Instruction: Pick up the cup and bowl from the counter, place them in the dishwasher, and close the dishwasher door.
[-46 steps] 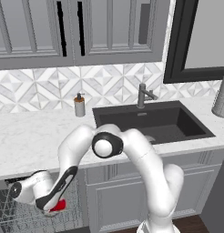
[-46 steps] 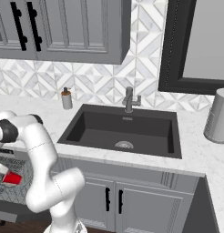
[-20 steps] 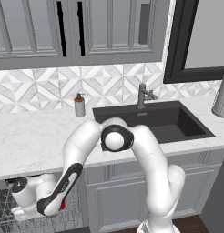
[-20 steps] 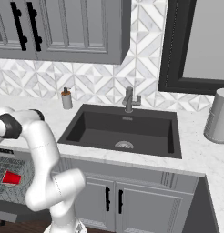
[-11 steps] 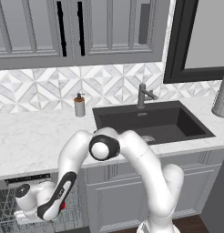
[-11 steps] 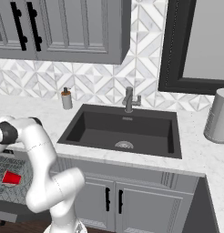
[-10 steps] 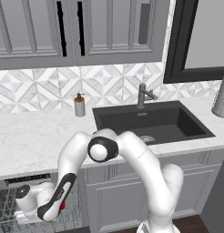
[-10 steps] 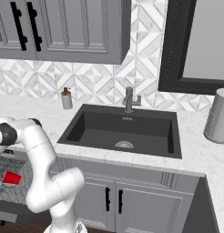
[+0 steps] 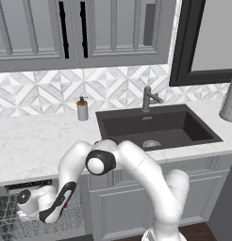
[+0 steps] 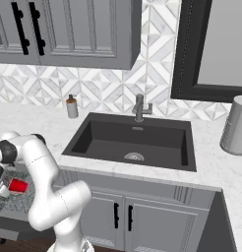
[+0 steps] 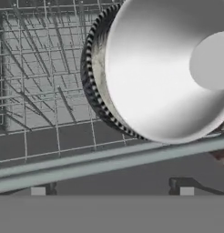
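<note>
While tool (image 11: 112, 193) gapes, bowl (image 11: 164, 68) just ahead

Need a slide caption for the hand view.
Hand view: bowl lying in the dishwasher wire rack.

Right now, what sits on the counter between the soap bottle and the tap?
Nothing. In the left base view, only bare marble counter runs from the soap bottle to the tap, past the sink corner.
</note>
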You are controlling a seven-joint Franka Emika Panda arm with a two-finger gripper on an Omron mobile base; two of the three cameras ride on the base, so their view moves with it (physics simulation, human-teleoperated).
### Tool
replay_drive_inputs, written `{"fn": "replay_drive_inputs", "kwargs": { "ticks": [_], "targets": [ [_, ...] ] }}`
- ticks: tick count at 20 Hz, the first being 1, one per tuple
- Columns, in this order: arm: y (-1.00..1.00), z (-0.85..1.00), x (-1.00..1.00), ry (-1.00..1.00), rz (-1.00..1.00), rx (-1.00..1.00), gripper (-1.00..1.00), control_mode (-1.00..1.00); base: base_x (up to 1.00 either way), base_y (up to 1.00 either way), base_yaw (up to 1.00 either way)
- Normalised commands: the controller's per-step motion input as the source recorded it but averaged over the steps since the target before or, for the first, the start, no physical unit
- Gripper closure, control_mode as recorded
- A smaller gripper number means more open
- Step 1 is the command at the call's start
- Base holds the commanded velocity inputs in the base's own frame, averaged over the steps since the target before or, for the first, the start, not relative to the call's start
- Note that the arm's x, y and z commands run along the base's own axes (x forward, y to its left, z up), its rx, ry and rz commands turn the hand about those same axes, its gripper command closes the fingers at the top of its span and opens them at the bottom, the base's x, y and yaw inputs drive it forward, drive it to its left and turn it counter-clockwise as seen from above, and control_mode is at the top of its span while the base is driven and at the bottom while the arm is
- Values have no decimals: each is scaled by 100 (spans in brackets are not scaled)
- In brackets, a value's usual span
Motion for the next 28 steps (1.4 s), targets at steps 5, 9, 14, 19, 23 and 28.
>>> {"fn": "replay_drive_inputs", "kwargs": {
  "ticks": [5,9,14,19,23,28],
  "targets": [
    [14,-5,70,-10,-1,-3,-100,-100,0,0,0],
    [43,31,-68,0,-4,-18,-100,-100,0,0,0],
    [-20,100,-86,8,0,-1,-100,-100,0,0,0],
    [-32,100,-100,1,0,23,-100,-100,0,0,0],
    [-13,100,-100,4,-4,24,-100,-100,0,0,0],
    [-29,100,-100,-2,-4,27,-100,-100,0,0,0]
  ]
}}
